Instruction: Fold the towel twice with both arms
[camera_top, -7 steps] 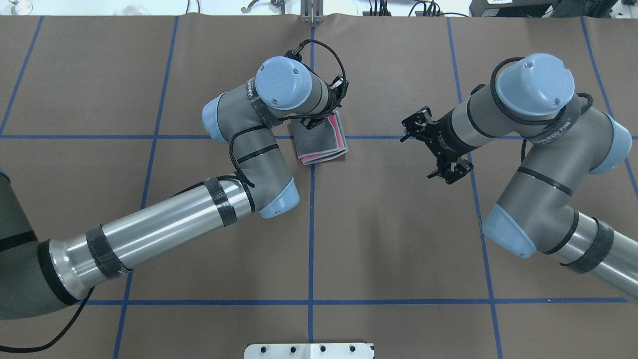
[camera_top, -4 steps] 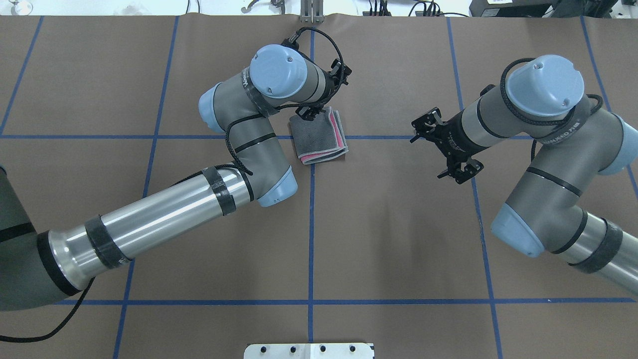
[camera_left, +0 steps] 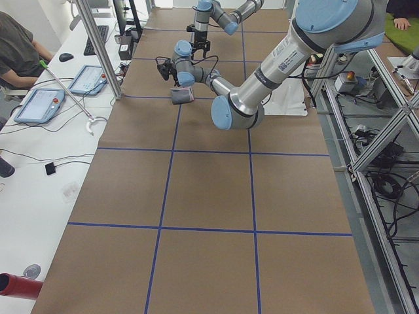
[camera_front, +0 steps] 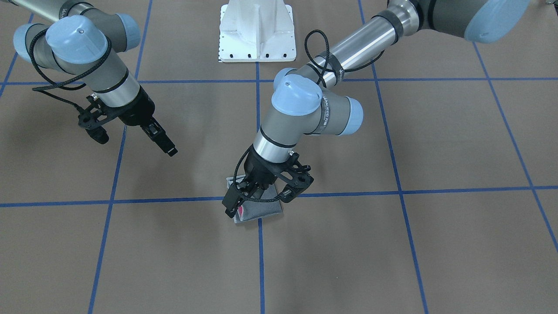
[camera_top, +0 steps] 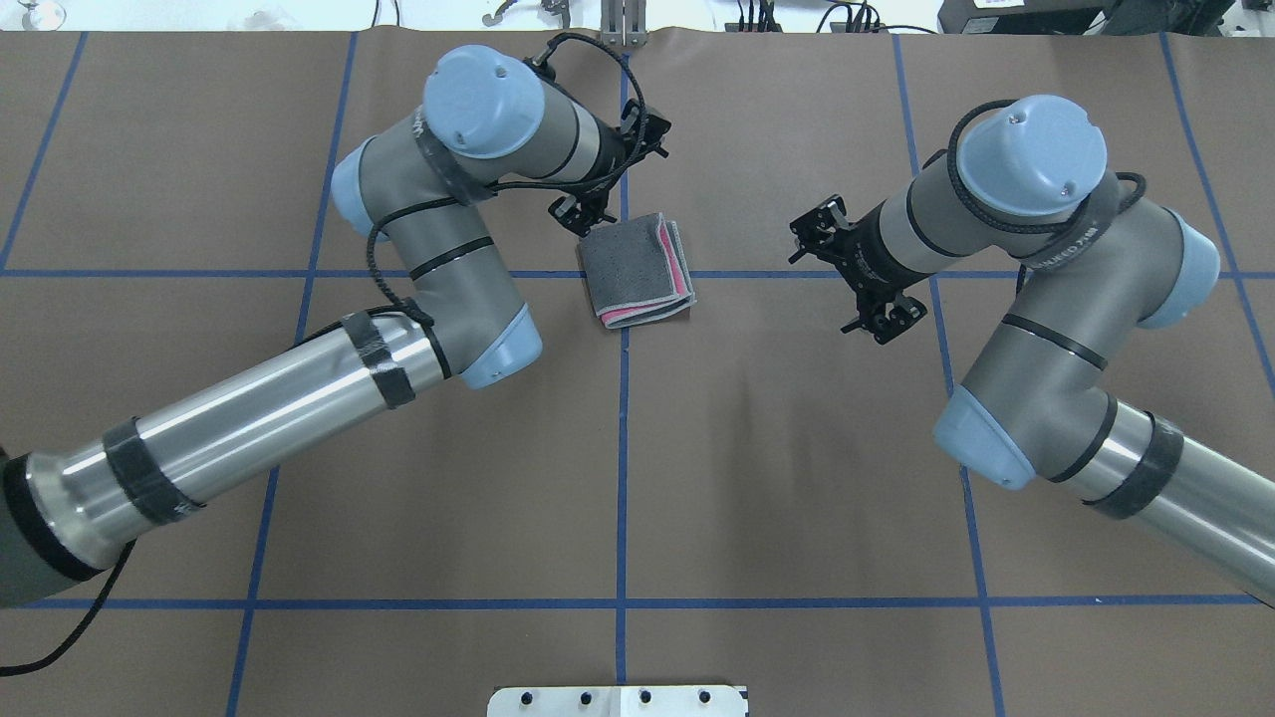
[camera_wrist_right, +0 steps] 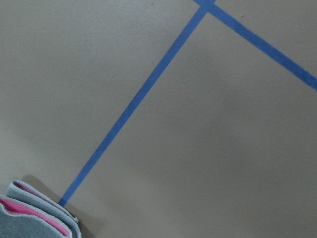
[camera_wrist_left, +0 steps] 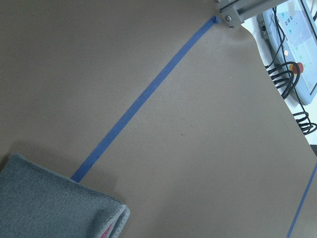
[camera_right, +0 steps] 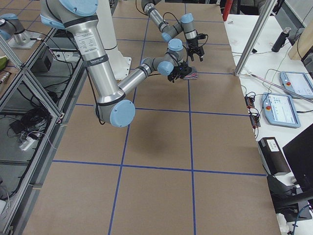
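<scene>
The towel (camera_top: 633, 267) lies folded into a small square on the brown table, grey face up, with pink layers showing along two edges. In the front-facing view my left gripper (camera_front: 231, 207) hangs just over one edge of the towel (camera_front: 261, 212). Its fingers are wide open and hold nothing. My right gripper (camera_front: 170, 149) hovers well off to the side above bare table, and its fingers are wide open too. A towel corner (camera_wrist_left: 49, 208) shows in the left wrist view, and a towel corner (camera_wrist_right: 25, 220) in the right wrist view.
Blue tape lines (camera_top: 623, 448) grid the brown paper table (camera_top: 757, 478). The white pedestal base (camera_front: 257, 30) stands on the robot's side. Beyond the far edge are an aluminium post (camera_right: 254, 39), teach pendants (camera_left: 39, 104) and a seated person (camera_left: 16, 46).
My left arm has shifted slightly left and its gripper has opened and risen a little. The right arm drifted right, then back a little. The towel has not moved.
</scene>
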Controlling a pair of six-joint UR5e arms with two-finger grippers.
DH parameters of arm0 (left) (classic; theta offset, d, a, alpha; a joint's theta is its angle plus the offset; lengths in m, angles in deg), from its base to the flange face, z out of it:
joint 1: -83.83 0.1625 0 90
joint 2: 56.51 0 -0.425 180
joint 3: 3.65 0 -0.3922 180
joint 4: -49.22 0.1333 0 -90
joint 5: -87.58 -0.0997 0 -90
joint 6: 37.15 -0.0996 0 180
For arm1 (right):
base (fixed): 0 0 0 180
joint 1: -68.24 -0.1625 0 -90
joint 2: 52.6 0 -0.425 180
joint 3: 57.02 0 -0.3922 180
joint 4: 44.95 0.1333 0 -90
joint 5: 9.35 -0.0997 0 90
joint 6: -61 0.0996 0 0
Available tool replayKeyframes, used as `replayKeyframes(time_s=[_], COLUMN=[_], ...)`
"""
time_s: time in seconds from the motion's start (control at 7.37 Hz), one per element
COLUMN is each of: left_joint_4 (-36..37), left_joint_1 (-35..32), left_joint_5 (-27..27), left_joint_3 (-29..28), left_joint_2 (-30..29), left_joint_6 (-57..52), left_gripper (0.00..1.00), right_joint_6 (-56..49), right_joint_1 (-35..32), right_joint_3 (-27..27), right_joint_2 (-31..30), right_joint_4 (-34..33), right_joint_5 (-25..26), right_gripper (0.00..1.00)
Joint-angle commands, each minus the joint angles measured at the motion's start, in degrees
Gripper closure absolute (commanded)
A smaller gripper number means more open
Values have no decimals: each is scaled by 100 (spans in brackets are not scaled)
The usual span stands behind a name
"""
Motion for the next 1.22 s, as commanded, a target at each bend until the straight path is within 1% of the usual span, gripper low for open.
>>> replayKeyframes(time_s=[0.0,0.14,0.27,0.41,0.54,0.68,0.81,0.95,1.09], left_joint_4=[27,36,53,53,254,691,1043,1264,1336], left_joint_1=[-183,-393,-647,-798,-843,-939,-1157,-1360,-1701], left_joint_5=[384,639,981,1071,1098,1185,1195,1195,1195], left_joint_3=[695,818,1211,1755,2186,2452,2741,2997,3078], left_joint_2=[703,888,1264,1885,2474,2820,3258,3880,4409], left_joint_6=[-18,-52,-427,-1005,-1968,-3056,-4051,-5435,-6780], left_gripper=[0,0,0,0,0,0,0,0,0], right_joint_6=[38,-5,-162,-599,-1056,-1669,-2554,-3607,-4514], right_joint_1=[75,84,76,32,14,-64,-195,-362,-746], right_joint_3=[383,350,228,79,-10,-19,-167,-343,-345], right_joint_2=[461,480,454,376,140,-97,-552,-1122,-1450], right_joint_4=[14,23,31,14,5,-3,5,23,5], right_joint_5=[225,217,208,199,225,208,130,120,-202], right_gripper=[0,0,0,0,0,0,0,0,0])
